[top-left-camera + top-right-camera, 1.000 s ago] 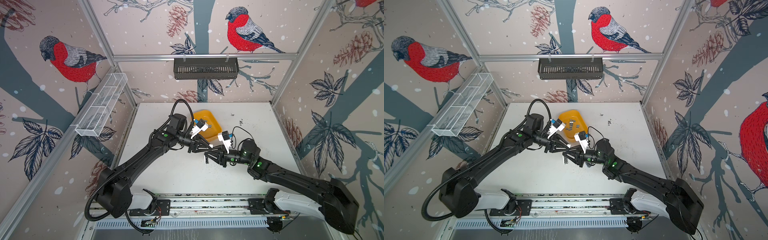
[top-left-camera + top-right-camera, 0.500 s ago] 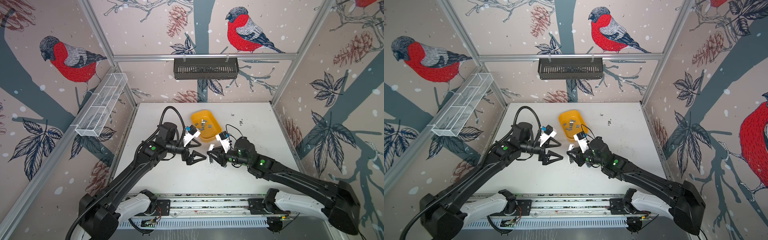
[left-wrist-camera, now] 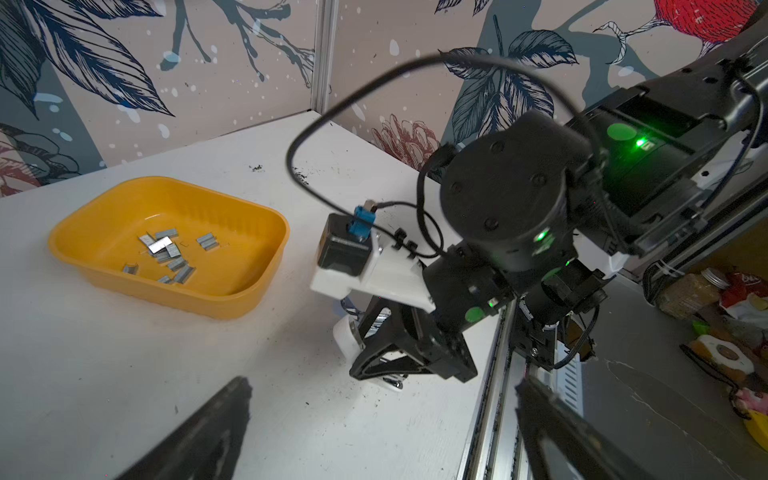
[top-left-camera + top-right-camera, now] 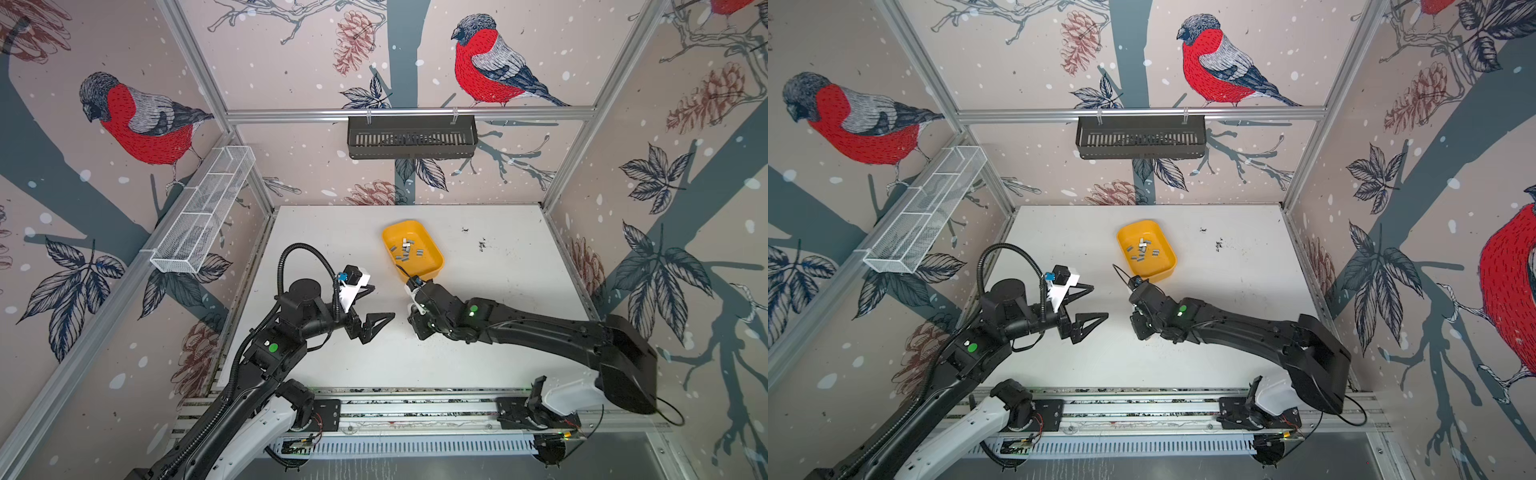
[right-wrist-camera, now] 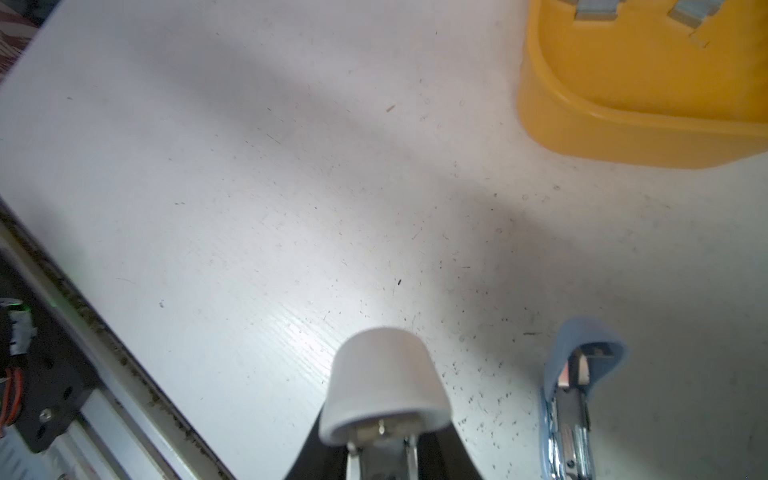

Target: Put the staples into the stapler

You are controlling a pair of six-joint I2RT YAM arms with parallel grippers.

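My right gripper [image 3: 374, 353] is shut on the stapler [image 3: 347, 338], pointing down at the table near the middle front. In the right wrist view the stapler's white end [image 5: 384, 382] shows in the gripper, and a second, light-blue stapler with chrome rail [image 5: 582, 361] lies on the table. In both top views the right gripper [image 4: 417, 320] [image 4: 1140, 322] hides the stapler. The staples [image 4: 409, 251] [image 4: 1142, 251] [image 3: 166, 253] lie loose in a yellow tray [image 4: 432, 266] [image 4: 1167, 270] just behind it. My left gripper [image 4: 376, 305] [image 4: 1098, 301] hangs open and empty to the stapler's left.
A black slotted basket [image 4: 411, 137] hangs on the back wall and a white wire basket [image 4: 203, 212] on the left wall. The aluminium rail [image 4: 415, 407] runs along the table's front edge. Dark specks [image 4: 482, 245] dot the table at the back right.
The left gripper has opened and drawn back to the left, away from the right gripper. The right gripper has tipped down toward the table with the stapler.
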